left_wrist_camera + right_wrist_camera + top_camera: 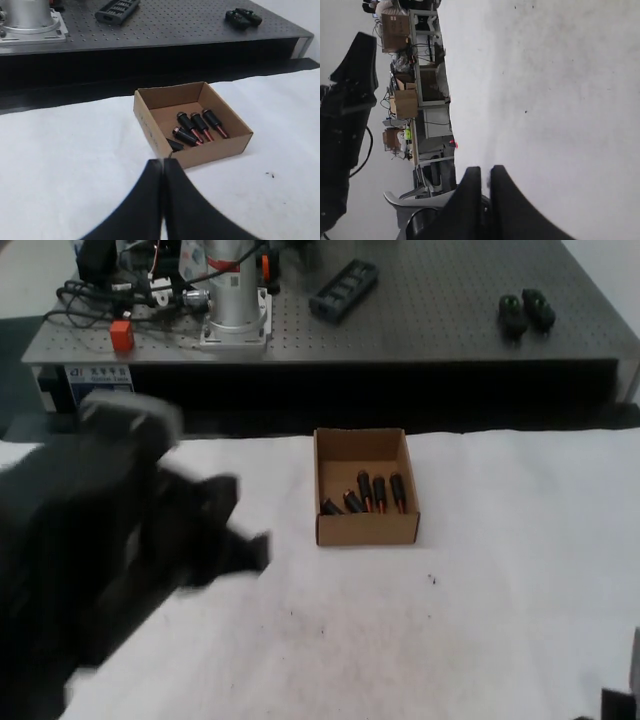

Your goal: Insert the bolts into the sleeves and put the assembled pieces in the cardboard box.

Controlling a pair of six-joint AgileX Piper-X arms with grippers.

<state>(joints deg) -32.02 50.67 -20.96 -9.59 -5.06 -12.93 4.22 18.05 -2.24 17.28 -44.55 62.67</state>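
Left hand (163, 163), near the cardboard box (215, 152), and right hand (485, 172) are both closed, empty. Retract away from the box without nudging its assembled pieces (199, 122).

White cloth (500, 600) before perforated metal bench (450, 330)

Quick count: one cardboard box (215, 152), five bolt-and-sleeve pieces (198, 125) in it, though the near-left one is half hidden. On the far bench there are two small dark lumps (511, 310), one black tray (343, 288) and one orange block (121, 334).
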